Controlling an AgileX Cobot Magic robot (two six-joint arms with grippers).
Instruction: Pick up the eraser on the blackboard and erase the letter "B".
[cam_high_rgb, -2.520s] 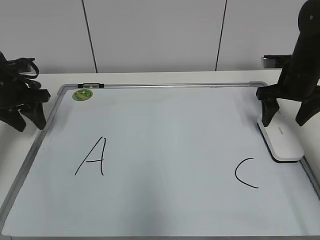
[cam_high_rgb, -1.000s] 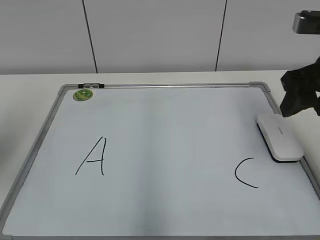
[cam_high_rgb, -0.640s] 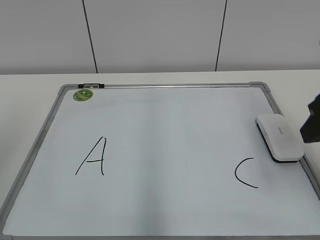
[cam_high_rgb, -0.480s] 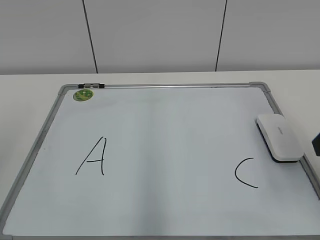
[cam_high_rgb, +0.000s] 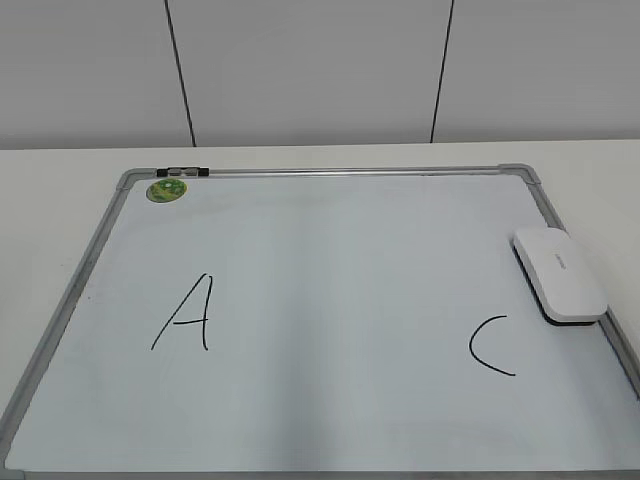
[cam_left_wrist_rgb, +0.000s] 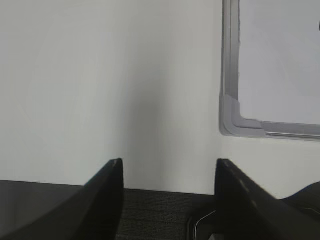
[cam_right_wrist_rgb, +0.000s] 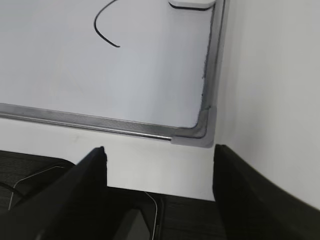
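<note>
The eraser (cam_high_rgb: 559, 275) lies flat at the blackboard (cam_high_rgb: 320, 172)'s right edge, above the black "C" (cam_high_rgb: 490, 346). A green magnet (cam_high_rgb: 165, 189) (far-left corner) sits apart. Left gripper (cam_left_wrist_rgb: 167, 172) and right gripper (cam_right_wrist_rgb: 160, 160) gape wide, holding nothing, over the table (cam_left_wrist_rgb: 100, 90)'s near edge.

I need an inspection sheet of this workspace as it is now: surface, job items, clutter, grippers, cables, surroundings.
Surface: white table, bare around the board.
Blackboard: lies flat; grey frame and corner caps look intact.
Eraser: rests on the board at its right edge, above the "C"; nothing holds it.
Letter "B": nothing seen; only "A" and "C" are written, and the middle is blank.
Clutter: green round magnet at the top left corner; small dark clip on the top frame.
Left gripper: open, off the board's corner, empty.
Right gripper: open, off the board's corner, empty.
Cables: thin cable below the table edge.
Surroundings: grey panelled wall.
</note>
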